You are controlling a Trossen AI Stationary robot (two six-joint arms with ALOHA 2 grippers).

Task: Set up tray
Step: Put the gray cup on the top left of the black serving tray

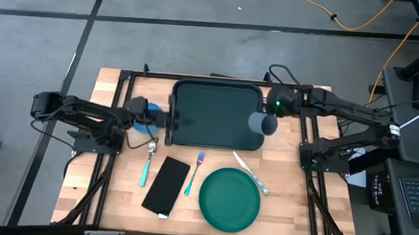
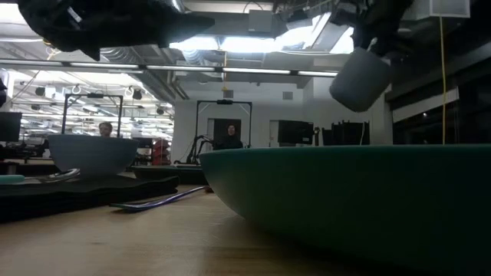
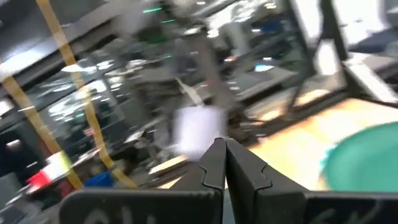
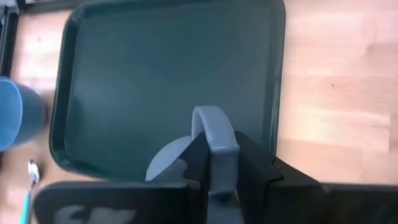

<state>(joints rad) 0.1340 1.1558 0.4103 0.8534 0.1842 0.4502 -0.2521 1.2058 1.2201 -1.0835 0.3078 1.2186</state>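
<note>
Two arms are working at the tray (image 1: 215, 114), which is lying at the far middle of the table (image 1: 292, 203) with its floor bare. The right gripper (image 1: 272, 114) is hanging over the tray's right rim, pinching the handle of a grey mug (image 1: 262, 124), jaws narrow on it; the mug is in the air, tilted. The left gripper (image 1: 173, 120) is held high over the tray's left rim with its fingers pressed together, pointing sideways and clear of the rim. A blue bowl (image 1: 144, 116) is standing just left of the tray. To do this step well, the mug probably wants carrying inward, levelling, then lowering onto the flat floor, well clear of the raised rim. Open room is lying across the whole tray; nearer, the green plate (image 1: 229, 199), fork (image 1: 194, 172), knife (image 1: 250, 172), spoon (image 1: 147, 165) and black rectangle (image 1: 166, 185) are crowding the near side.
</note>
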